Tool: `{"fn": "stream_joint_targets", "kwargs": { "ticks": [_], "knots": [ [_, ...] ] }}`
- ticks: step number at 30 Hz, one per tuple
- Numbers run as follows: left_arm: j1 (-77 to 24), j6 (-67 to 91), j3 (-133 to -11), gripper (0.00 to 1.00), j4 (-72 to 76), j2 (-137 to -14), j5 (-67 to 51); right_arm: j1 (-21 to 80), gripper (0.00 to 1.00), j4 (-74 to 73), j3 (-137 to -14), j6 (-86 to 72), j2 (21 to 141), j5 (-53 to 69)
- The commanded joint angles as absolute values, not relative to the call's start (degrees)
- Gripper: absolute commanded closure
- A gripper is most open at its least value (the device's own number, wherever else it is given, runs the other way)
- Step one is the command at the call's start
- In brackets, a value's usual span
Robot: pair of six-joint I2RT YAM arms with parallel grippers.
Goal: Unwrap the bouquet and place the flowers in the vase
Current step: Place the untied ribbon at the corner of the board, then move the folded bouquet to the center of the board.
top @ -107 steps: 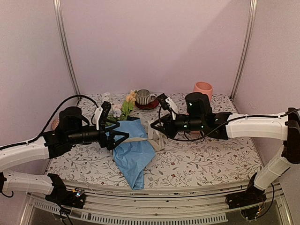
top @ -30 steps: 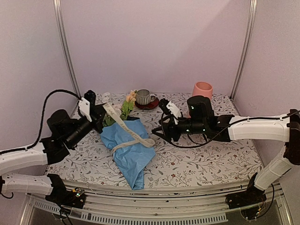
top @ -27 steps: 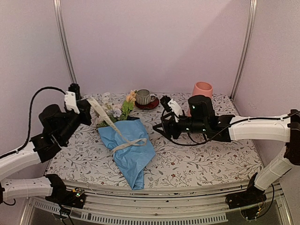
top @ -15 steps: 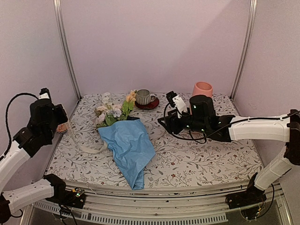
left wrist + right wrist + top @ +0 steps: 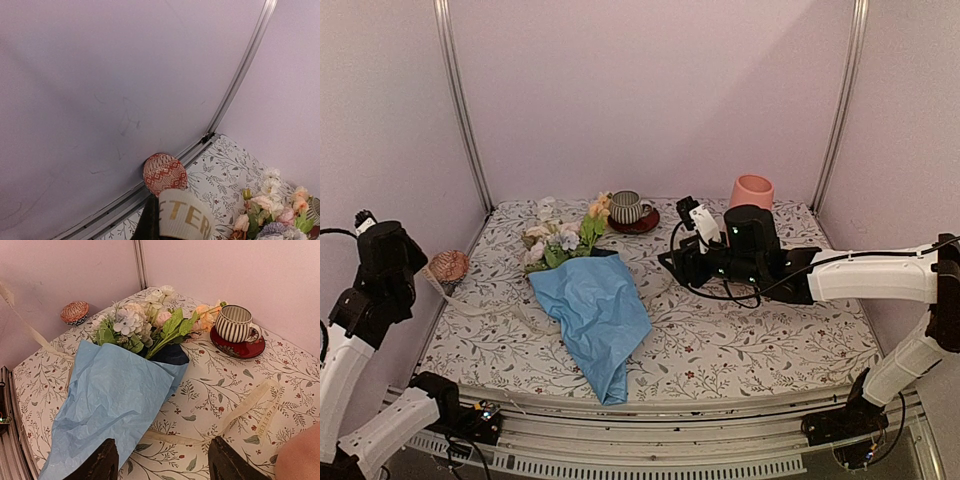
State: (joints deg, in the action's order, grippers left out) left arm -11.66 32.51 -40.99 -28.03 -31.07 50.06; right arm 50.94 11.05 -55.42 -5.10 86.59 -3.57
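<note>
Your left gripper [image 5: 170,230], clenched on the cream ribbon [image 5: 185,220], sits well left of the bouquet [image 5: 582,290] lying flat in its blue paper [image 5: 110,400], and your right gripper [image 5: 165,465] hangs released just right of it; untying looks done, so let the ribbon go and peel the paper open.

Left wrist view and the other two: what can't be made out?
Ribbon: left wrist, lettering cut off by the gripper finger.
Vase: top external, lower part behind the right arm; right wrist, only a corner shows.
Flowers: lower stems inside the blue paper, top external and right wrist.
</note>
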Motion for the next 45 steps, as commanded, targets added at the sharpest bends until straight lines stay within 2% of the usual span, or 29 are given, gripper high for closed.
{"fn": "stream_joint_targets", "kwargs": {
  "ticks": [1,4,6,7,11,12,22,28,32,36,40,42,45],
  "knots": [
    [-8.57,32.44,-40.81,1.0,-29.46,-31.87,50.98,50.65,0.38,12.0,-56.24,-4.55,86.1,-4.24],
    [-7.0,31.2,-38.0,1.0,-26.73,-32.4,47.69,50.68,0.38,12.03,-56.78,-4.18,86.74,-4.01],
    [-5.53,32.12,-36.15,0.95,-26.56,-33.23,43.84,50.65,0.38,12.04,-57.1,-4.21,87.0,-3.88],
    [-4.6,32.8,-35.54,0.83,-26.79,-33.61,41.9,50.64,0.38,12.04,-57.1,-4.22,87.02,-3.79],
    [-0.65,34.2,-34.65,0.08,-27.02,-34.85,33.64,50.7,0.39,12.08,-56.83,-4.34,86.84,-3.63],
    [0.24,34.75,-34.68,0.03,-27.35,-34.96,32.37,50.69,0.39,12.09,-56.73,-4.27,86.83,-3.68],
    [6.43,36.59,-40.21,0.02,-32.64,-39.77,18.95,50.46,0.39,12.22,-56.08,-3.95,86.93,-3.78],
    [7.03,40.78,-43.46,0.02,-38.87,-43.99,21.59,50.21,0.39,12.12,-56.06,-3.91,88.21,-3.28],
    [7.03,44.89,-49.93,0.04,-47.35,-51.14,25.13,49.56,0.39,7.93,-59.22,-5.25,92.21,-2.58],
    [7.04,45.47,-57.98,0.05,-53.84,-57.73,32.72,48.19,0.4,2.81,-64.0,-8.12,99.1,4.61],
    [7.03,40.79,-63.68,0.02,-53.8,-58.69,33.93,48.01,0.41,1.55,-65.71,-10.57,102.31,9.33],
    [6.95,35.34,-64.05,0.02,-50.65,-57.39,27.05,47.98,0.41,2.34,-65.13,-12.03,102.44,10.28],
    [6.89,26.1,-57.75,0.02,-39.43,-51.76,1.57,47.75,0.4,2.52,-64.85,-14.2,103.4,10.85]
  ]
}}
